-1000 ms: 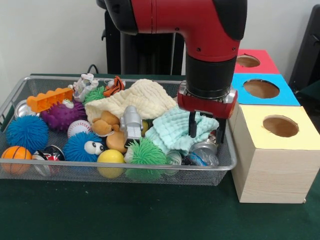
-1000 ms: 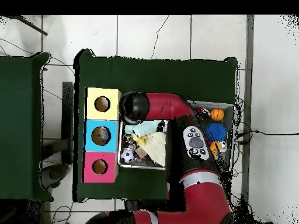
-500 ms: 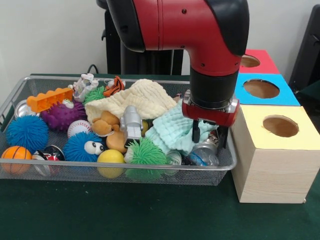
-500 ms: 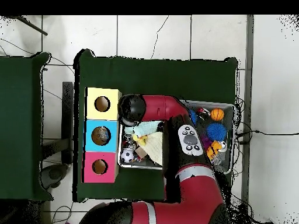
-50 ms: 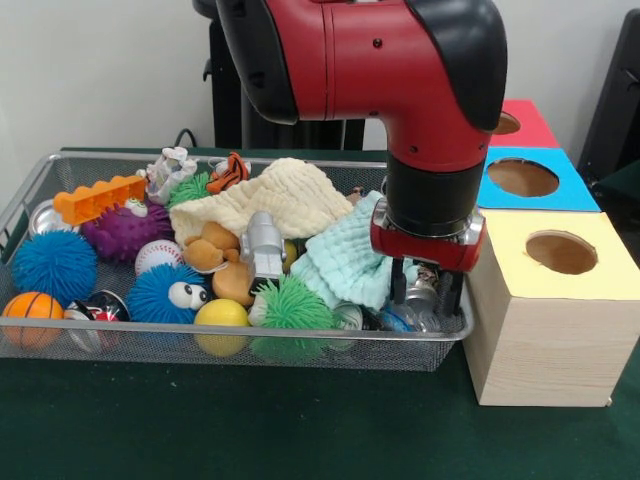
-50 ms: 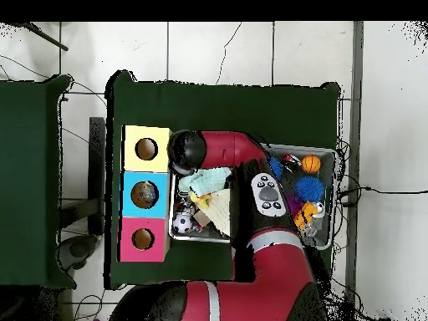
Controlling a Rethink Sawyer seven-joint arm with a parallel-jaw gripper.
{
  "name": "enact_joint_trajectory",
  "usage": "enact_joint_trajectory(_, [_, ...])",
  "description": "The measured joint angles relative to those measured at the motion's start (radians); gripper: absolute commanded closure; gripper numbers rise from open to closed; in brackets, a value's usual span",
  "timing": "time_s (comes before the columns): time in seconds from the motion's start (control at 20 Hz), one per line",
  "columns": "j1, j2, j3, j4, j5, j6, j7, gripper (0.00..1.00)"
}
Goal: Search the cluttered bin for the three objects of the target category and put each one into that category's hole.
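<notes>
Can (image 5: 421,294) between open end effector (image 5: 428,296) fingers

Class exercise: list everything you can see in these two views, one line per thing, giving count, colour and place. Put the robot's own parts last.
Wire bin: one, silver, on the table.
Boxes with holes: three, yellow, blue, red, in a row beside the bin.
Cloths: two, cream and mint, piled mid-bin.
Spiky balls: blue, purple, green, blue with eyes.
Basketball: one, orange, front corner.
Baseball: one, white.
Yellow ball: one, front edge.
Orange brick: one, back.
Cans: silver, under the gripper; count unclear.
Table: dark green.
Gripper: one, black fingers down over the cans at the bin's box end.
</notes>
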Motion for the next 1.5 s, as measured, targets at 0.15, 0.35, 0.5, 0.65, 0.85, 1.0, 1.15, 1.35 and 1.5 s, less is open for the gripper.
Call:
enact_joint_trajectory(0.15, [0.0, 0.016, 0.0, -0.029, -0.001, 0.0, 0.0, 0.0])
enact_joint_trajectory(0.35, [0.002, 0.031, 0.0, -0.06, -0.003, 0.003, 0.0, 0.0])
enact_joint_trajectory(0.5, [0.001, 0.042, -0.002, -0.076, -0.005, 0.017, 0.0, 0.0])
enact_joint_trajectory(0.65, [0.002, 0.062, -0.001, -0.107, -0.007, 0.053, 0.0, 0.0])
enact_joint_trajectory(0.85, [0.0, 0.087, 0.002, -0.136, -0.009, 0.082, 0.0, 0.0])
enact_joint_trajectory(1.0, [-0.004, 0.11, 0.007, -0.158, -0.012, 0.1, 0.0, 0.0])
enact_joint_trajectory(1.15, [-0.011, 0.129, 0.012, -0.171, -0.013, 0.106, 0.0, 0.0])
enact_joint_trajectory(1.35, [-0.024, 0.148, 0.024, -0.179, -0.014, 0.106, -0.005, 0.0])
enact_joint_trajectory(1.5, [-0.04, 0.156, 0.042, -0.182, -0.016, 0.114, -0.012, 0.0])
